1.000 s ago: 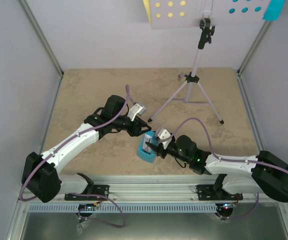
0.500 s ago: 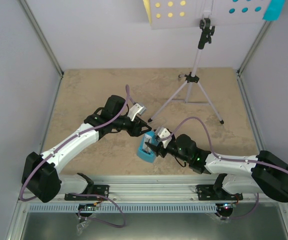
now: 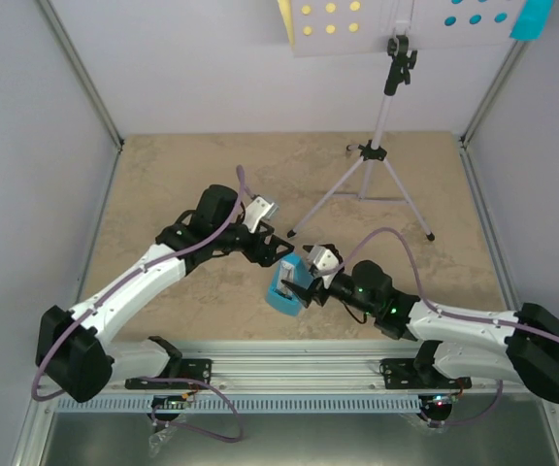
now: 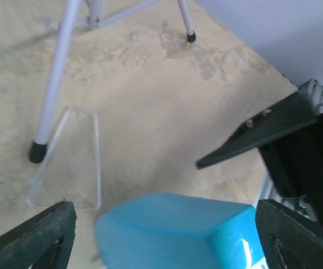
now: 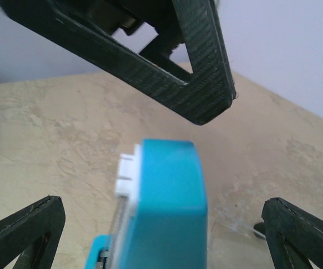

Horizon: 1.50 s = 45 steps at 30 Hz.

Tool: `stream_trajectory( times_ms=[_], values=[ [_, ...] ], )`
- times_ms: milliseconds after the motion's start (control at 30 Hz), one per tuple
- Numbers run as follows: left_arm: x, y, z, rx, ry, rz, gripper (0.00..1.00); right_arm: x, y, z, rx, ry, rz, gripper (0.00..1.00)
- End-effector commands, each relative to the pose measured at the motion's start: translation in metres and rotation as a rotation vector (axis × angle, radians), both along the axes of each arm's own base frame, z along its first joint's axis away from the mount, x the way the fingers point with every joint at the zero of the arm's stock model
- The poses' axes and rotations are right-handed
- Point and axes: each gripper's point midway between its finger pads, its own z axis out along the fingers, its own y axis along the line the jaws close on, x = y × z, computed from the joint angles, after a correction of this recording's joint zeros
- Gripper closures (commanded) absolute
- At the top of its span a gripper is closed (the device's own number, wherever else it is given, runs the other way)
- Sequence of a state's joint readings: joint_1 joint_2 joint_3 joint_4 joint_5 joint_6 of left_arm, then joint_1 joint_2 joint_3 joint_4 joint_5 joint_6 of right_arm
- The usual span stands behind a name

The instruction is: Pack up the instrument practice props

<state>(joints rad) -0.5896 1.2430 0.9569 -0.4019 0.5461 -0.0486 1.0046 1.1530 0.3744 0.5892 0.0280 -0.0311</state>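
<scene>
Beige stone tabletop carries the blue metronome (image 3: 281,293) near the front rail. The left gripper (image 3: 279,252) and right gripper (image 3: 297,288) flank it, jaws spread, neither clamping it. Only the left wrist view reveals a clear trapezoid cover (image 4: 72,159) lying flat by a foot of the music stand (image 3: 381,107).

blue metronome (image 5: 164,190), right tool (image 5: 161,216) spread around it

1 small blue plastic pyramid metronome (image 3: 281,291), between the fingers of the right claw (image 3: 296,288). 1 pale lilac tripod music stand with holed flat desk (image 3: 381,146), beyond both claws. 2 printed paper sheets at its desk: 1 yellow sheet (image 3: 284,15), 1 cyan sheet (image 3: 532,19). 1 clear flat trapezoid plastic cover (image 4: 72,159), ahead of the left claw (image 3: 281,249). 2 black claws.
</scene>
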Motion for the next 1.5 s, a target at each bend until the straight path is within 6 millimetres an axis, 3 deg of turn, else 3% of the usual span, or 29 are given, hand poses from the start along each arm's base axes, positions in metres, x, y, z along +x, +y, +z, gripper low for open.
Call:
stream_trajectory(
  times_ms=[0,167,300,400,500,667,767,1067,1233,1467],
  values=[
    [0.013,0.017,0.025,0.011,-0.146,0.120,0.04,-0.023,-0.003,0.027,0.084,-0.064,0.116,0.02],
    [0.017,0.041,0.061,-0.037,-0.302,0.253,0.01,-0.022,-0.036,0.053,0.199,-0.117,0.034,0.02],
    [-0.020,0.031,0.085,-0.252,-0.221,0.200,0.02,0.010,-0.085,0.059,0.252,-0.107,-0.215,0.02],
    [-0.038,0.029,0.090,-0.365,-0.198,0.233,0.03,0.027,-0.112,0.056,0.269,-0.084,-0.344,0.02],
    [-0.041,0.033,0.074,-0.399,-0.159,0.292,0.03,0.034,-0.128,0.054,0.296,-0.068,-0.398,0.02],
    [-0.049,0.012,0.019,-0.265,-0.047,0.292,0.04,0.049,-0.148,0.042,0.295,-0.017,-0.507,0.02],
    [-0.051,0.004,-0.004,-0.147,-0.081,0.286,0.03,0.052,-0.152,0.039,0.294,-0.006,-0.516,0.02],
    [-0.048,0.015,-0.052,-0.048,-0.081,0.335,0.01,0.053,-0.154,0.036,0.312,0.017,-0.496,0.02],
    [-0.057,0.002,-0.061,-0.041,-0.093,0.222,0.04,0.054,-0.153,0.033,0.308,0.031,-0.490,0.02],
    [-0.058,-0.004,-0.067,-0.031,-0.117,0.179,0.23,0.056,-0.153,0.030,0.307,0.042,-0.488,0.02]
  ],
)
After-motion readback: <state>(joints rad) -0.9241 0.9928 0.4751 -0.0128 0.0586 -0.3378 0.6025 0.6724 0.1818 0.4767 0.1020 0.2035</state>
